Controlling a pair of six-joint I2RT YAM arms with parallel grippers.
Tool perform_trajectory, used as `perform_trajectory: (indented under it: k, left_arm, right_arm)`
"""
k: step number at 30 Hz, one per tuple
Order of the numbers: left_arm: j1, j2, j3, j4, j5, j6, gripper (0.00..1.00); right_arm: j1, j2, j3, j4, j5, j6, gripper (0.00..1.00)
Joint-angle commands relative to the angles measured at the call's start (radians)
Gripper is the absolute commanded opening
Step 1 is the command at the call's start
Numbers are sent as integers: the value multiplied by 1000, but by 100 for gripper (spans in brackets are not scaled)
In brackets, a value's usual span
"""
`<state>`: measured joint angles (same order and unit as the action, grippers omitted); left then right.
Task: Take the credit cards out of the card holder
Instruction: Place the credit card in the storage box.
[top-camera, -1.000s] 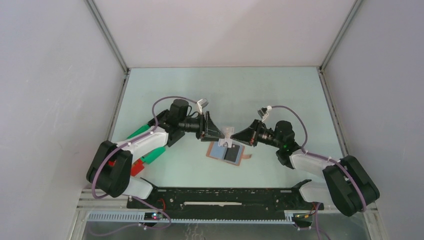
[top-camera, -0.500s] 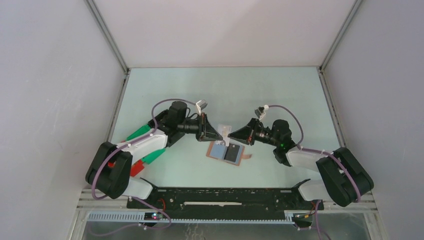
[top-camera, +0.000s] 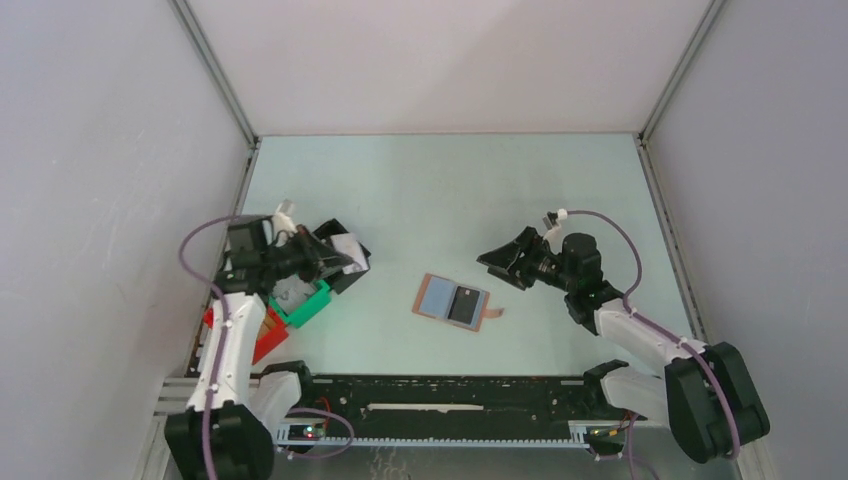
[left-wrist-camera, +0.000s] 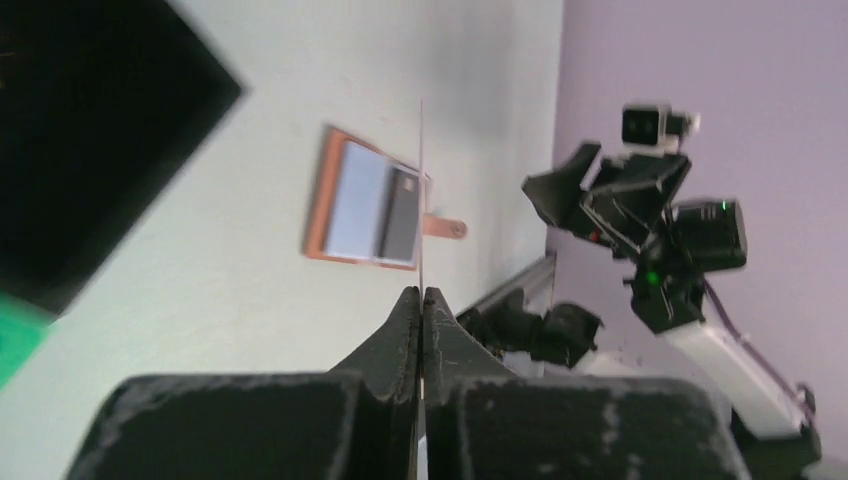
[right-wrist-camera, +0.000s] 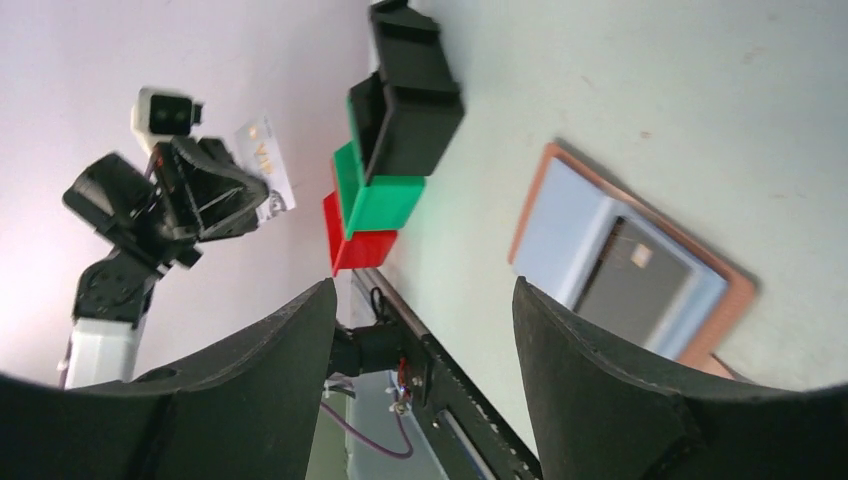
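Tan leather-like bifold card holder open on surface; left claw pinching pale thin card near left black square bin, right claw spread; likely next: release, then black card.

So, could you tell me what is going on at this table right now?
Two robot arms are emptying an open card holder that lies flat on the table. The left gripper is shut on a pale card and holds it in the air over by the bins. The right gripper hangs open just to the right of the holder, touching nothing. A black card is not yet out: it sits in the holder's right half.
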<state>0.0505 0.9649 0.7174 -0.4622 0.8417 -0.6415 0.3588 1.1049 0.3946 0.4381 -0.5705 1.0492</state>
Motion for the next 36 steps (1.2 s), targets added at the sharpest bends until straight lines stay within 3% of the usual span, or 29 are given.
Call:
perform_trajectory:
  k: [1,7,14,29,32,36]
  left_arm:
    - [199,-61,45,-352,-36,181,0]
    - [287,-22,80,-466,-326,183,0]
    - [319,32,176,-500,-548,224,0]
    - [350,263,183,-327,-546,259,0]
    - [351,289,183,-329,-601,244,0]
    - [357,320,169,-340,-668,213,16]
  right_arm:
    - [-14,16,27,-106,8,-74,74]
    - [-14,70,27,-58,-35,-62,73]
    - [-17,64,27,-75,-40,-79,73]
    - [-17,65,28,-82,-40,-80,73]
    - [-17,57,27,-88,-39,-82,73]
    - [-16,55,27,-87,-35,-77,72]
